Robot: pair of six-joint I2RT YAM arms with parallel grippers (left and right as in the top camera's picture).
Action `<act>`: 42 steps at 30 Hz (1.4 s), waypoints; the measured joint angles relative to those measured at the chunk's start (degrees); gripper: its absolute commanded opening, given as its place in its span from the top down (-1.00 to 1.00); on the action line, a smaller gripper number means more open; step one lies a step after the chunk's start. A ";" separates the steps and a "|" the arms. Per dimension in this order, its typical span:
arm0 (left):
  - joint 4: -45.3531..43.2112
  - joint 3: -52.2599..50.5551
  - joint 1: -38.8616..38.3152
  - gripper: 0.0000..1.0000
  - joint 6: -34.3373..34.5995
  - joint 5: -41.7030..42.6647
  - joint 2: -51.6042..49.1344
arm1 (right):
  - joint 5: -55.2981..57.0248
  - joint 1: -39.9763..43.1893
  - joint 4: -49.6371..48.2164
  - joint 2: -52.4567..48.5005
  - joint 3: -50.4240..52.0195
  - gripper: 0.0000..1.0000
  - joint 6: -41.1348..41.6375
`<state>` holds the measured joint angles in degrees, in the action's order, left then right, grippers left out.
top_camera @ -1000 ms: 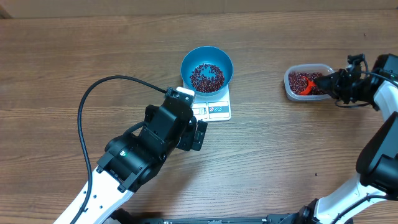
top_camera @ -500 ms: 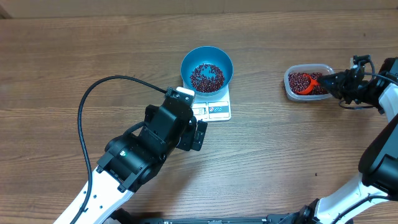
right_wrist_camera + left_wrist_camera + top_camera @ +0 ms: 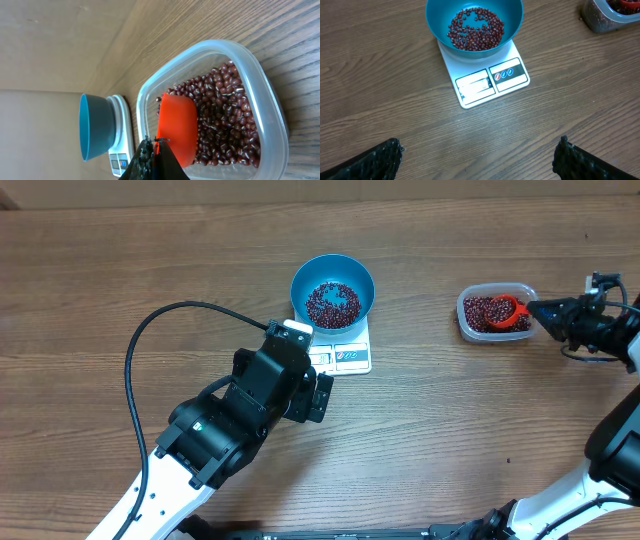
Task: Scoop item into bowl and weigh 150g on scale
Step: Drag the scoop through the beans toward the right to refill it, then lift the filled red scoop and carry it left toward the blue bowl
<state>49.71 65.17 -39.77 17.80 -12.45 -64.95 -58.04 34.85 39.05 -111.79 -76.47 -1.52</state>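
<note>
The blue bowl (image 3: 300, 285) stands on the white scale (image 3: 350, 357) and holds a layer of dark red beans (image 3: 332, 302). More beans (image 3: 225, 115) fill a clear plastic tub (image 3: 468, 320) at the right. My right gripper (image 3: 540, 310) is shut on the handle of a red scoop (image 3: 505, 311), whose head lies on the beans inside the tub (image 3: 272, 105). In the right wrist view the scoop (image 3: 176, 127) shows only its plain orange surface. My left gripper (image 3: 480, 150) hangs open over bare wood in front of the scale (image 3: 490, 82) and the bowl (image 3: 512, 22).
The left arm and its black cable (image 3: 150, 330) cover the table's left front. Bare wood lies between the scale and the tub (image 3: 600, 20). The right arm's base stands at the right front edge.
My right gripper has drawn back to the right, dragging the scoop across the tub toward its right side. The left arm, bowl and scale have not moved.
</note>
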 measured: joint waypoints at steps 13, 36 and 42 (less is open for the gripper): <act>0.00 0.00 0.00 -0.99 0.00 0.02 0.00 | -6.60 -0.02 0.00 0.00 0.00 0.93 0.02; 0.00 0.00 0.00 -0.99 0.00 0.02 0.00 | -20.09 -4.72 0.44 0.00 0.00 0.93 0.04; 0.00 0.00 0.00 -0.99 0.00 0.00 0.00 | -21.14 -7.67 0.37 0.00 0.00 0.93 0.02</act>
<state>49.71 65.17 -39.77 17.80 -12.45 -64.95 -79.18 27.18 39.42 -111.79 -76.47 -1.50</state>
